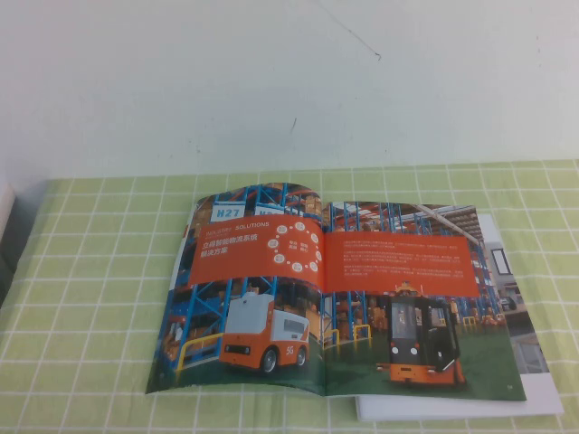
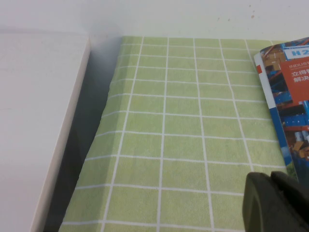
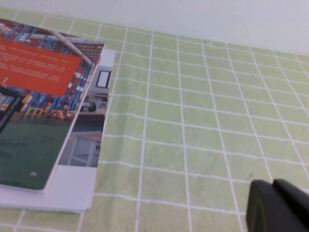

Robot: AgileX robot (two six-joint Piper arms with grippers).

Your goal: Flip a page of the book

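The book (image 1: pixel 330 294) lies open on the green checked cloth, showing a warehouse spread with an orange banner. Its right-hand page (image 1: pixel 412 303) shows blue racks and an orange-black forklift and lies flat. The left leaf shows an orange-white boxy vehicle (image 1: pixel 265 331). Neither arm shows in the high view. My left gripper (image 2: pixel 271 182) is shut and empty, above the cloth left of the book's left edge (image 2: pixel 285 92). My right gripper (image 3: pixel 273 187) is shut and empty, above the cloth right of the page's outer edge (image 3: pixel 72 116).
A white booklet (image 1: pixel 529 380) with office photos lies under the book's right side; it also shows in the right wrist view (image 3: pixel 91 130). A white block (image 2: pixel 38 121) stands left of the cloth. A white wall (image 1: pixel 289 81) rises behind the table.
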